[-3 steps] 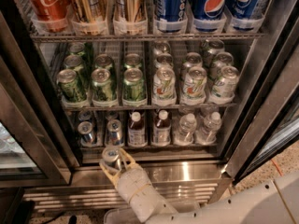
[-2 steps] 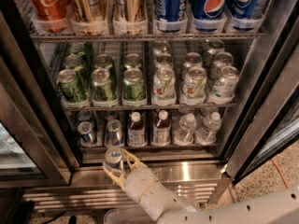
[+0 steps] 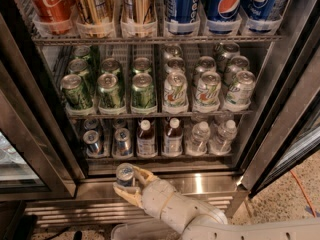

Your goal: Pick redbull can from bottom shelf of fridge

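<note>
The fridge (image 3: 45, 134) stands open, its dark frame and wire racks in front of me. My gripper (image 3: 127, 182) is shut on a redbull can (image 3: 124, 174), a slim silver-and-blue can with a silver top. It holds the can upright just outside the fridge, in front of the steel sill below the bottom shelf (image 3: 160, 156). Two more slim cans (image 3: 93, 141) stand at the left of the bottom shelf, with white-capped bottles (image 3: 146, 138) to their right.
Green cans (image 3: 110, 90) and pale cans (image 3: 207, 89) fill the middle rack. Cola and Pepsi cans (image 3: 225, 4) fill the top rack. A glass door (image 3: 285, 134) stands open at right, and another fridge door (image 3: 15, 159) is at left. Speckled floor lies at lower right.
The gripper with the can has drawn back a little further from the bottom shelf, toward me. The arm has swung lower across the frame.
</note>
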Robot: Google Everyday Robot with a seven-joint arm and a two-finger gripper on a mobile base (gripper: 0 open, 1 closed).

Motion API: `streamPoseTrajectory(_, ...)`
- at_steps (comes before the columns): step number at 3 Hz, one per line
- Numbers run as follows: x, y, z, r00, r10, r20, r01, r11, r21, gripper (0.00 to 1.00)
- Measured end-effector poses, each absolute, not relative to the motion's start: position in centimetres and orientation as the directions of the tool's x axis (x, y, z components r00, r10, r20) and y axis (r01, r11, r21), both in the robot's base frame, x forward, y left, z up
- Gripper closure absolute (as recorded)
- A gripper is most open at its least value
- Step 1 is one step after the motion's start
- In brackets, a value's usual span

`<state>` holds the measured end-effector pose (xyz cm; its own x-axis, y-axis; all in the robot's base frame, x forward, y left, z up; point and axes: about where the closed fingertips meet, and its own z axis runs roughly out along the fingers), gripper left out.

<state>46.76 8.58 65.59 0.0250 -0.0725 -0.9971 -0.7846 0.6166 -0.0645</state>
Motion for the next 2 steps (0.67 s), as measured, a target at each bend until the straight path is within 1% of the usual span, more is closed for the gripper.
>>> streamPoseTrajectory(1, 45.25, 10.03, 66.68, 0.012, 0.013, -1.0, -0.835, 0.55, -0.003, 1.0)
streamPoseTrajectory(2, 44.33, 10.58, 67.09, 0.005, 0.031, -1.0, -0.859, 0.511, 0.011, 1.0)
